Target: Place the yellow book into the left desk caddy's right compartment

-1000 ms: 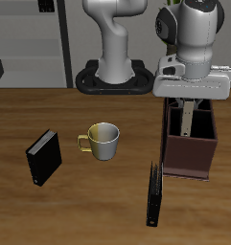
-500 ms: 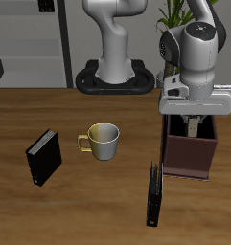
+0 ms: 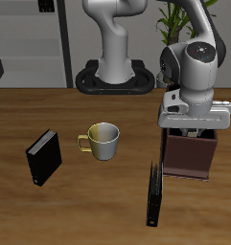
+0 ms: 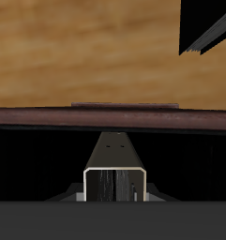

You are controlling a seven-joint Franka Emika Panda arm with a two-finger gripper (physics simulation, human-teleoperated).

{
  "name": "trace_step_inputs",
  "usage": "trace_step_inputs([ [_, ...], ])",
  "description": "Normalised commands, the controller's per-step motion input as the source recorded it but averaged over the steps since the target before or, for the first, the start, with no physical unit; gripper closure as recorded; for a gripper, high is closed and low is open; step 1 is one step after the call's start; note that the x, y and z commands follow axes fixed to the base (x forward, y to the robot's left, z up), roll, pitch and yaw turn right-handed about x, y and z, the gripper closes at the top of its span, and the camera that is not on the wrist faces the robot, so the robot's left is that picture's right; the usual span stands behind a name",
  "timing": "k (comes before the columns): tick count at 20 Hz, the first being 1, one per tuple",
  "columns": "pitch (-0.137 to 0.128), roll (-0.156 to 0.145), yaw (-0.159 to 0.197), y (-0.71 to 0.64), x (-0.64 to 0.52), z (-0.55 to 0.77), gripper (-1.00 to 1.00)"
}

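Observation:
The left desk caddy is a dark maroon open box on the right in the exterior view. My gripper has come down into its front part, farther from the robot's base, with the fingers hidden below the rim. In the wrist view the gripper is shut on the yellow book. The book shows edge-on as a grey-tan slab with pale edges, hanging inside the dark cell behind the caddy's maroon wall. In the exterior view the book is mostly hidden by the hand and the caddy walls.
A white mug with a yellow handle stands mid-table. A black book with a white edge stands left of the mug in the exterior view. A thin black book stands edge-on beside the caddy and also shows in the wrist view.
My gripper has gone straight down with the book. The book hung partly above the caddy's rim a second ago and is now sunk inside the caddy.

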Motion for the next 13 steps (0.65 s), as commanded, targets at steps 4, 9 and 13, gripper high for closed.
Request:
trace_step_inputs([
  [4,0.002,-0.009,0.002,-0.06,0.03,0.02,-1.0],
  [9,0.003,0.008,-0.019,-0.14,-0.05,0.07,-1.0],
  [13,-0.043,-0.021,-0.002,-0.39,-0.1,0.28,-1.0],
])
